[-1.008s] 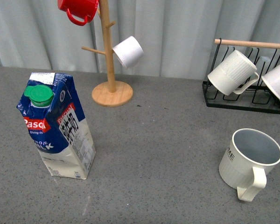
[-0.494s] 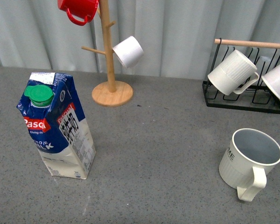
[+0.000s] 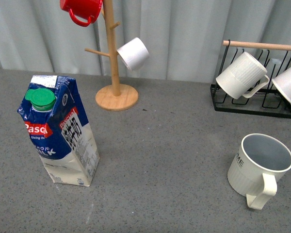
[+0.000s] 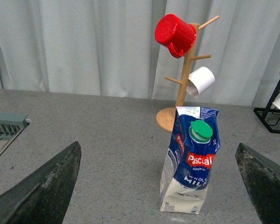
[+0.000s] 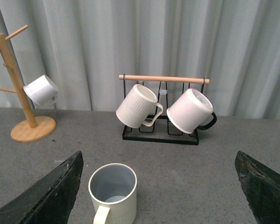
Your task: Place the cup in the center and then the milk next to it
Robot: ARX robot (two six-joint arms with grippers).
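Note:
The cup (image 3: 258, 168) is a cream-white mug with a grey-blue inside. It stands upright on the grey table at the front right, handle toward me. It also shows in the right wrist view (image 5: 113, 192). The milk (image 3: 59, 132) is a blue and white carton with a green cap, upright at the front left. It also shows in the left wrist view (image 4: 190, 161). My left gripper (image 4: 161, 186) is open and empty, back from the milk. My right gripper (image 5: 161, 189) is open and empty, back from the cup. Neither arm shows in the front view.
A wooden mug tree (image 3: 115, 63) stands at the back centre with a red mug (image 3: 81, 9) and a small white cup (image 3: 133, 53). A black rack (image 3: 254, 104) at the back right holds a ribbed white mug (image 3: 241, 74) and another white mug (image 3: 290, 82). A grey curtain hangs behind.

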